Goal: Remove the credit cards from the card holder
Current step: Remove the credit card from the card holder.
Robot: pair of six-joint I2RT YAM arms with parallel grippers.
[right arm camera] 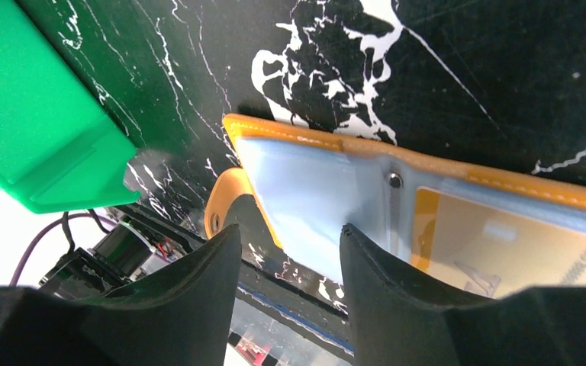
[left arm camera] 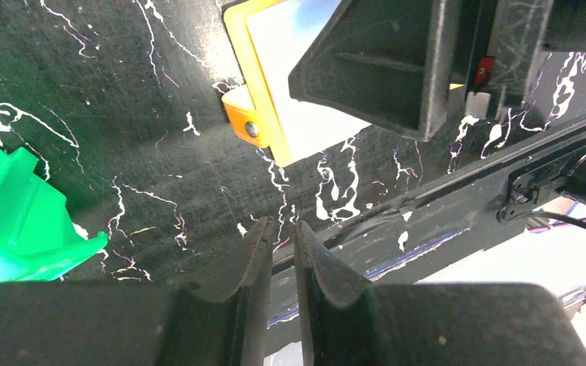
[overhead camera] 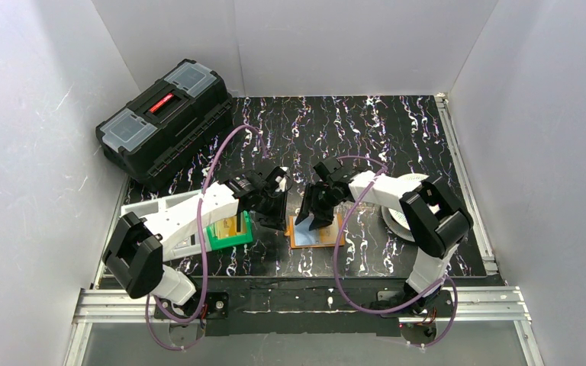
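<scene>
Plainly, the right jaws stand open and empty above the wallet [right arm camera: 313, 183]. One finger [right arm camera: 191, 297] is over its orange snap tab and the other over the clear pocket; whether they touch it I cannot tell. The left jaws are drawn nearly together, a thin slit between them with nothing in it, and they hang over bare worktop [overhead camera: 366, 137] just beside that tab. The wallet lies open and flat on the worktop between the two arms. A gold card [right arm camera: 488, 244] sits inside its clear pocket. Left of the left jaws is a green bin [overhead camera: 229, 232] with something yellow in it, too small to make out. A black toolbox [overhead camera: 164, 122] sits at the far left corner, and a white disc [overhead camera: 400, 213] lies partly hidden behind the right arm.
</scene>
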